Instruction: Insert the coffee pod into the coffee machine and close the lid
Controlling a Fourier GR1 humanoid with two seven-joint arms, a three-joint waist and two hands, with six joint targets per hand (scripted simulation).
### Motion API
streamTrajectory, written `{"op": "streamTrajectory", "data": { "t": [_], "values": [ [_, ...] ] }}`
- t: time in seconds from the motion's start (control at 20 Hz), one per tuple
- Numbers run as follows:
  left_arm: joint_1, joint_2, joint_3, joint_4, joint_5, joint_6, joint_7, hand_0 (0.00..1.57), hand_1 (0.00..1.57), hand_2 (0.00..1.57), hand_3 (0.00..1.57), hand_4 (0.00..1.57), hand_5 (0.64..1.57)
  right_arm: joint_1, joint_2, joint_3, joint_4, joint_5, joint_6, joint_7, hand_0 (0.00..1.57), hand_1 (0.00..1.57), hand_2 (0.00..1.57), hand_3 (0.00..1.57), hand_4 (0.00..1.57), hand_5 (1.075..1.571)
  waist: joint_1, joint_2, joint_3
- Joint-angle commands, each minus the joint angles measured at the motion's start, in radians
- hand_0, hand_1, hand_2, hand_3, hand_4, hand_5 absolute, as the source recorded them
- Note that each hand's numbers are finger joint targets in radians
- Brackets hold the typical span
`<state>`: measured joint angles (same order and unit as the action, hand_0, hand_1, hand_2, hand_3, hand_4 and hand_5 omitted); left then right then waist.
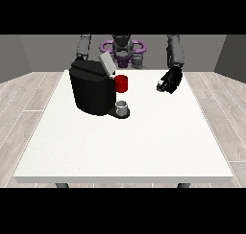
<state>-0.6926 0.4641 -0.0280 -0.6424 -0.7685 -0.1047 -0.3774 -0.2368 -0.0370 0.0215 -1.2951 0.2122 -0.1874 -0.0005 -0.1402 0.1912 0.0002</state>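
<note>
Inspector A: Front view shows one white table (144,151) carrying one black coffee machine (91,91) at the view's left half. Its grey lid (106,63) stands raised and tilted.

Inspector B: Containers?

Inspector A: Two. One red cup-shaped part (122,83) projects at the machine's front, just under the lid; its contents cannot be made out. One small grey cup (123,106) sits on the machine's base below it; nothing is visible inside.

Inspector B: And the coffee pod?

Inspector A: A small pale item shows at the hand at the view's right (169,80), which hovers above the table, well apart from the machine. The fingers look curled about it, though whether it is the pod cannot be confirmed.

Inspector B: The other hand?

Inspector A: Hidden behind the machine; one arm (84,47) visible above it, finger state cannot be told.
</note>
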Motion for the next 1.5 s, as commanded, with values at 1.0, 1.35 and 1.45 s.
{"op": "streamTrajectory", "data": {
  "t": [1.0, 1.35, 1.45],
  "values": [
    [-0.31, -0.189, 0.049, -0.121, 0.052, -0.297, 0.329, 0.96, 0.96, 1.16, 1.36, 0.52, 1.571, -0.034, 0.029, -0.022, 0.119, -0.013, -0.024, -0.052, 0.0, 0.0, 0.0, 0.0, 0.0, 1.571, -0.023, -0.129, 0.0002],
    [-0.413, -0.073, 0.128, -0.067, 0.07, -0.305, 0.305, 1.22, 1.22, 1.27, 1.26, 0.47, 1.571, -0.112, -0.018, -0.022, -0.002, -0.025, 0.023, 0.024, 0.0, 0.0, 0.0, 0.0, 0.0, 1.571, -0.126, -0.049, -0.0004],
    [-0.492, -0.077, 0.121, -0.081, 0.06, -0.329, 0.368, 1.16, 1.16, 1.25, 1.27, 0.48, 1.571, -0.09, -0.013, -0.036, 0.048, -0.034, 0.02, -0.086, 0.0, 0.0, 0.0, 0.0, 0.0, 1.571, -0.137, -0.016, 0.0004]
  ]
}}
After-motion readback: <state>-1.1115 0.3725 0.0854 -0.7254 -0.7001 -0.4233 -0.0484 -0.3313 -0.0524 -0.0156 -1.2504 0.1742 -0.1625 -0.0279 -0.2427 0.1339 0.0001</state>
